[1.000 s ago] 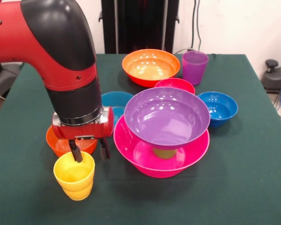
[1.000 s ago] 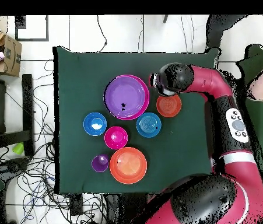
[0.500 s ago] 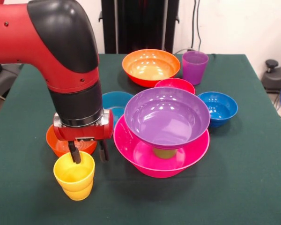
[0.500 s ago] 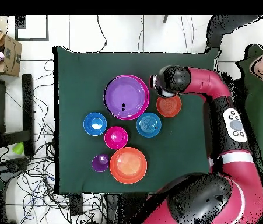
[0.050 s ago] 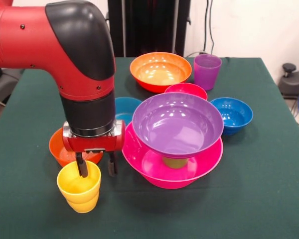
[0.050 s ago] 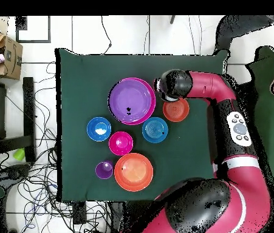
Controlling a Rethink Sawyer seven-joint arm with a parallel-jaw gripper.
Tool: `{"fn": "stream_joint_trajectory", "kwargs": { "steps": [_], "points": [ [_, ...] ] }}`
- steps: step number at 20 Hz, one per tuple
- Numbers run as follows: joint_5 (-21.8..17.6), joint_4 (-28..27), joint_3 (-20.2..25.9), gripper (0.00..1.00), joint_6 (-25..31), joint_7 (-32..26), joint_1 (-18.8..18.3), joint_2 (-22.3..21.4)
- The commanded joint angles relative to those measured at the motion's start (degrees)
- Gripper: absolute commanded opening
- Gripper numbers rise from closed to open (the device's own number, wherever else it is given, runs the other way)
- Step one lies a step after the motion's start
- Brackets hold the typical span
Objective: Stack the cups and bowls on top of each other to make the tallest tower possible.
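Note:
A yellow cup (image 5: 79,191) stands upright near the front left of the table. My gripper (image 5: 96,166) hangs over its right rim and is open. One finger (image 5: 82,167) dips inside the cup and the other is outside to the right, clear of the wall. The tower stands beside it: a big pink bowl (image 5: 148,168), a lime green cup (image 5: 175,162) in it, and a big purple bowl (image 5: 178,123) on top. In the overhead view the purple bowl (image 6: 131,101) shows, while the arm's wrist (image 6: 172,84) hides the gripper and the yellow cup.
A small orange bowl (image 5: 57,149) sits just behind the gripper, with a light blue bowl (image 5: 124,106) further back. A red bowl (image 5: 187,89), a dark blue bowl (image 5: 232,114), a big orange bowl (image 5: 160,70) and a purple cup (image 5: 207,70) stand behind the tower.
The arm has shifted a little to the right in the front view and the gripper has sunk slightly over the yellow cup's rim. The cups and bowls have not moved.

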Motion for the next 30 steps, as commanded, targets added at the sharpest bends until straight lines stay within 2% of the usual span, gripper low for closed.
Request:
{"fn": "stream_joint_trajectory", "kwargs": {
  "steps": [1,9,20,30],
  "points": [
    [-3.29,2.34,-3.32,1.0,-2.63,-0.92,1.95,0.07],
    [-3.08,1.23,-3.48,1.0,-2.79,-1.26,2.24,0.94],
    [-2.91,-4.46,-1.65,1.0,-4.06,-3.04,2.27,6.85],
    [-2.53,-5.4,-1.97,1.0,-3.82,-2.1,3.18,7.08]
  ]
}}
